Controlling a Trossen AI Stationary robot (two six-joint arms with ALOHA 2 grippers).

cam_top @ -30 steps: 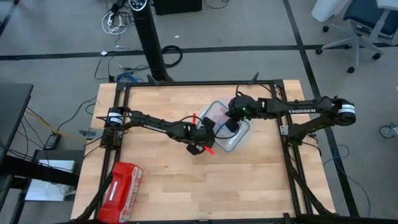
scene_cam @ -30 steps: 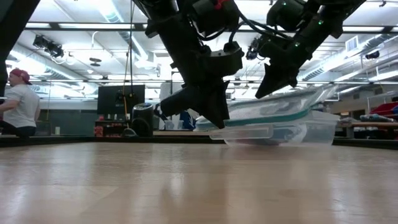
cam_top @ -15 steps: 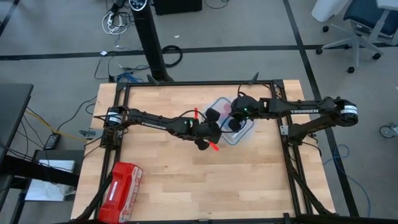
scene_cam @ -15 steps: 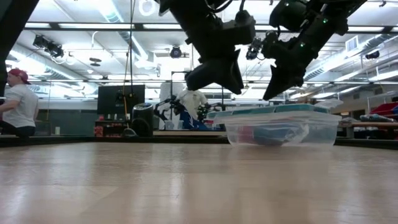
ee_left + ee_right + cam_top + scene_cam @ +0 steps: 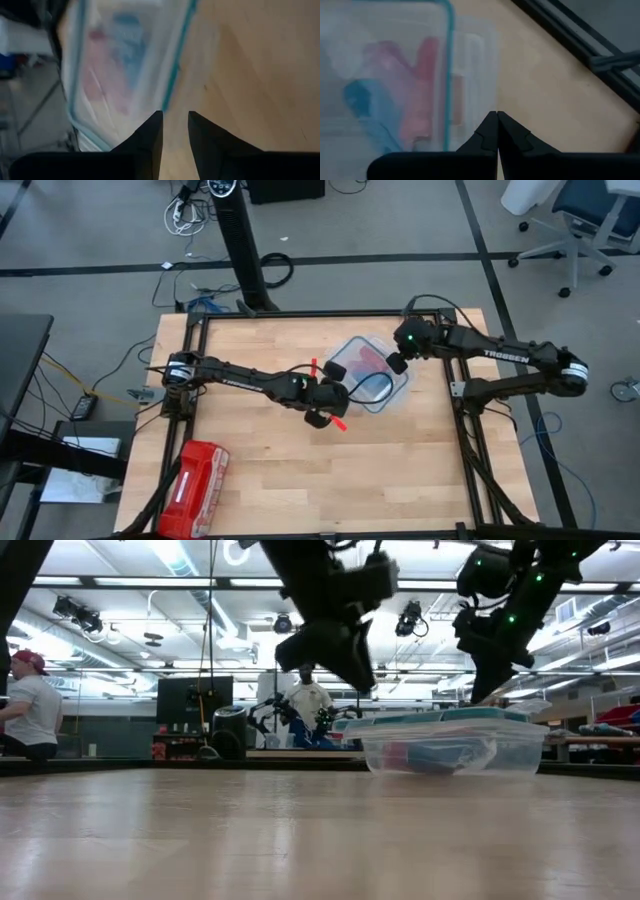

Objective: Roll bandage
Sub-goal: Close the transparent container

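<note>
At mid-table the left gripper (image 5: pixel 322 406) hovers near the lidded clear container (image 5: pixel 398 386), its fingers (image 5: pixel 150 135) slightly parted and holding nothing. Inside that container lies the blue bandage (image 5: pixel 367 112) beside red-pink rolls (image 5: pixel 422 85). Over its far right corner the right gripper (image 5: pixel 396 364) is clenched and empty; I judge the lid must be pressed down shut next.

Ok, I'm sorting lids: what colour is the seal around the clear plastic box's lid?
Teal, running round the lid of the clear plastic box; clearest in the right wrist view.
</note>
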